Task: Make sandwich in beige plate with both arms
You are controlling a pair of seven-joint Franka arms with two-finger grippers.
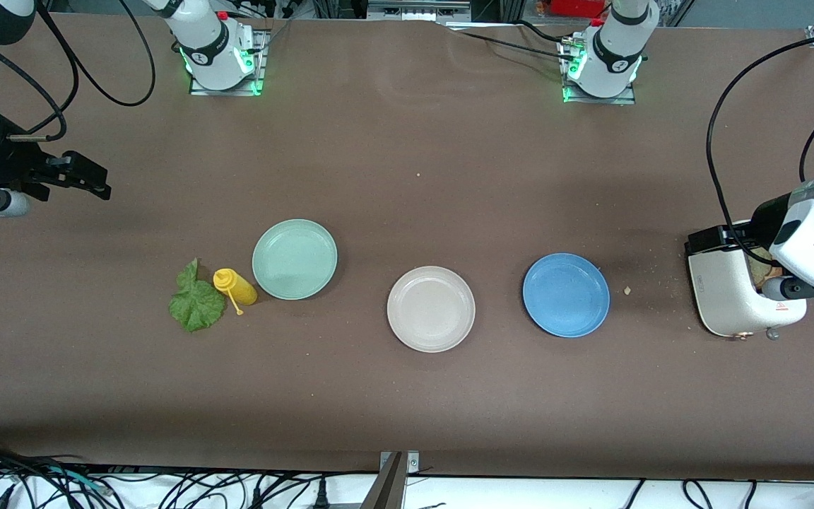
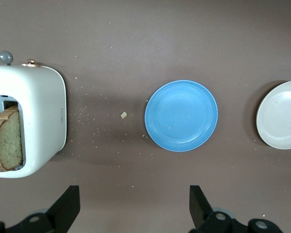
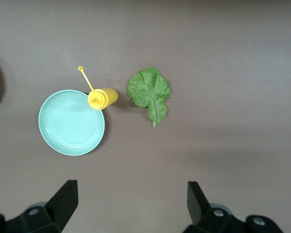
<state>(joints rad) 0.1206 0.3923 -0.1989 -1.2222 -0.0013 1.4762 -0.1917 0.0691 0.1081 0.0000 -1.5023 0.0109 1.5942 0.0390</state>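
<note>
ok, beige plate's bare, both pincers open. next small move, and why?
Probably lower the left pincer toward the bread slices standing in the toaster: the beige plate holds nothing and bread goes down first. The right pincer waits open above the lettuce.

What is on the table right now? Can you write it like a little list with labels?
beige plate: bare, between the other two plates
blue plate: bare, toward the left arm's end
green plate: bare, toward the right arm's end
mustard bottle: lying beside the green plate
lettuce leaf: flat on the table, beside the bottle
toaster: bread slices in its slots
left gripper: open, up by the toaster
right gripper: open, holding nothing
</note>
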